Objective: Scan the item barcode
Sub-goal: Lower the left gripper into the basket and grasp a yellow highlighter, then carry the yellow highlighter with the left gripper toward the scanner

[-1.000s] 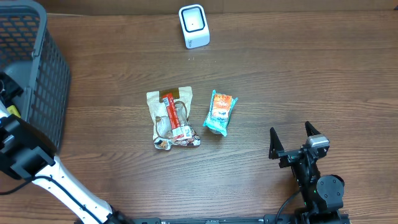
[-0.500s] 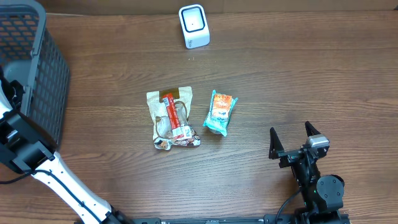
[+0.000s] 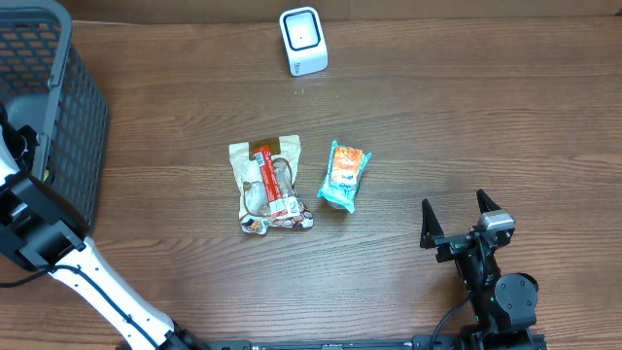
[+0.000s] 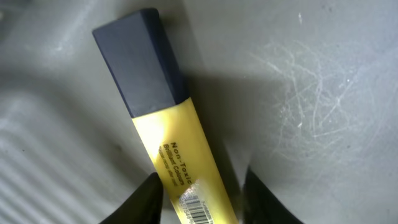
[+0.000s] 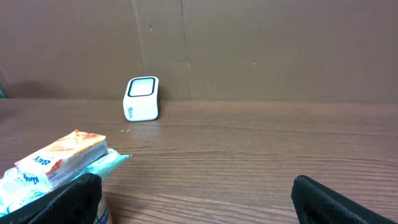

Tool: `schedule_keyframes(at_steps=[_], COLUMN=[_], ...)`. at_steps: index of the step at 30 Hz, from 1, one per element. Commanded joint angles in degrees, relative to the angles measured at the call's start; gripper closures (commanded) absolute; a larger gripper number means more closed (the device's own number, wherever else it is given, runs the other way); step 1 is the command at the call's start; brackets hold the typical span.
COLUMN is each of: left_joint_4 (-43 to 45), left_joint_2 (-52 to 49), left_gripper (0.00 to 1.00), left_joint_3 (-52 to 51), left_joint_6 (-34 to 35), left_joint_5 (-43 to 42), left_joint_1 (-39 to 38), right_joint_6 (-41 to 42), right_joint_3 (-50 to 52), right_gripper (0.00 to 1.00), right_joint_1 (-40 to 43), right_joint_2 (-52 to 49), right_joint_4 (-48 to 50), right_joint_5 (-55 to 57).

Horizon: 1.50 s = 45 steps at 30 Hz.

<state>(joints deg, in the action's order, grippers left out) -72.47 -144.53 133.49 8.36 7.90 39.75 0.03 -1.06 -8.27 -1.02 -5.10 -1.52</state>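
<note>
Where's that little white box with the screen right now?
In the overhead view the white box stands near the table's far edge, about mid-width, beyond the brown packet and the teal packet.

**Black claws, one white arm**

Right claw [image 3: 454, 204]: two black pointed fingers [image 5: 339, 199], a silver-grey block [image 3: 498, 222] and round black joint [image 3: 513, 292] behind. Left claw [image 4: 199, 202]: dark fingers [image 4: 148, 200], a black housing [image 3: 34, 228] behind, then a white link [image 3: 97, 277] trailing a black cable [image 3: 121, 303].
</note>
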Motion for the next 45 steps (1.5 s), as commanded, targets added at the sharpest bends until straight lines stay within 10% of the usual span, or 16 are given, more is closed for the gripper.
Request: schedule_keyframes(at_steps=[1,10,34,45], left_joint_4=[-0.44,-0.85,-1.92,-7.08], left_joint_2=[-2.36,-2.25,27.02,45.33], left_gripper=[0.74,0.96,0.96,0.96], left_joint_3=[-0.26,-0.26,-0.24,-0.24], left_joint_6=[-0.66,-0.68,2.67,5.46], left_joint_5=[-0.94,-2.64,-3.02,-3.06], left_joint_1=[-0.48,-1.46,-5.81,-19.71], right_joint_6=[0.42,0.42,0.42,0.42], right_joint_3=[0.59,0.59,0.59,0.59], right_gripper=[0.00,0.00,0.00,0.00], right_joint_1=[0.15,0.15,0.15,0.15], right_joint_2=[-0.02,-0.02,-0.02,-0.02], right_joint_4=[0.39,0.39,0.39,0.39], right_joint_5=[-0.09,-0.09,-0.09,-0.09])
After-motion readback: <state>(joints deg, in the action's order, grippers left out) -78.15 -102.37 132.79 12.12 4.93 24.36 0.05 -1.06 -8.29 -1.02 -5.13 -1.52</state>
